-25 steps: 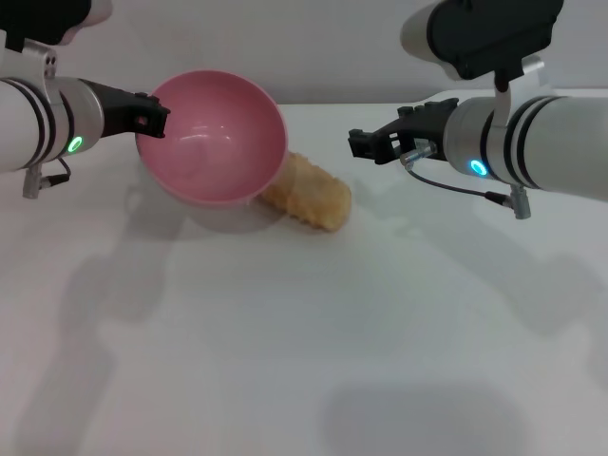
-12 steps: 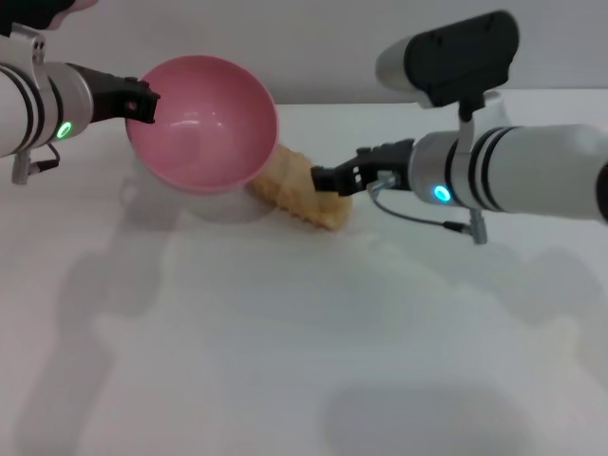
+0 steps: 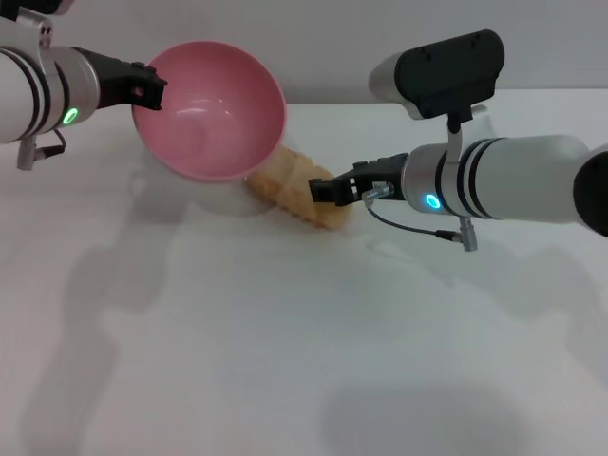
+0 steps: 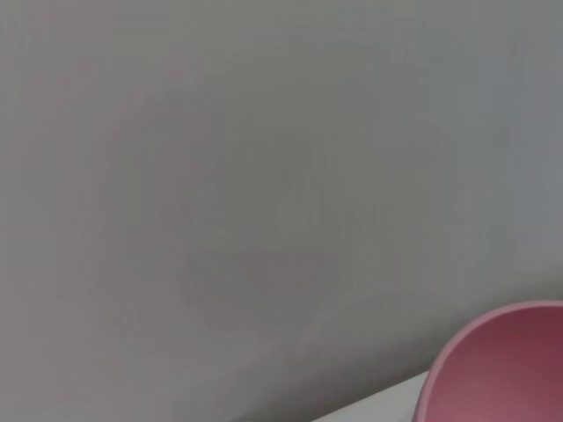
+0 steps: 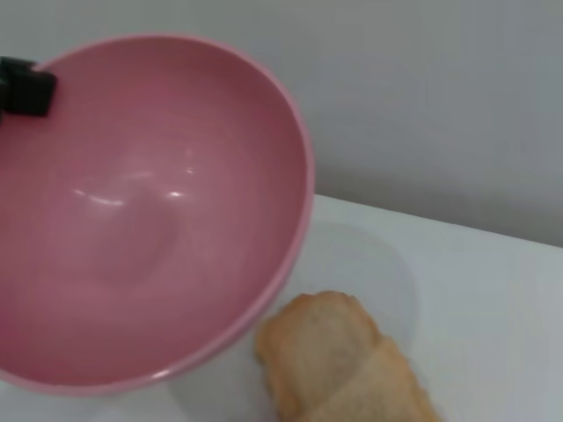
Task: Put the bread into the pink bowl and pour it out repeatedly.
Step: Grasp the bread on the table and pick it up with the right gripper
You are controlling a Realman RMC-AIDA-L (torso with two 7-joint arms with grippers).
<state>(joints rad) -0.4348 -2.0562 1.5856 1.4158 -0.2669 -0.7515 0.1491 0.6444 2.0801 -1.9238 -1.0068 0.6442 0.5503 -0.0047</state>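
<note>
Right pincer (image 3: 318,189) touches the bread (image 3: 296,188) on the surface; its closure cannot be judged. Left pincer (image 3: 150,92) grips the tilted pink bowl (image 3: 211,112). Grasp the loaf midway, squarely.

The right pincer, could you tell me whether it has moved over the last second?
Yes. The right pincer has travelled toward the robot's left and dropped lower, from open table to the near end of the bread, which stayed put.

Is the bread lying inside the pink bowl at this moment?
No, the bread lies on the white table beside the tilted, empty pink bowl, which the left gripper holds at its rim.
</note>
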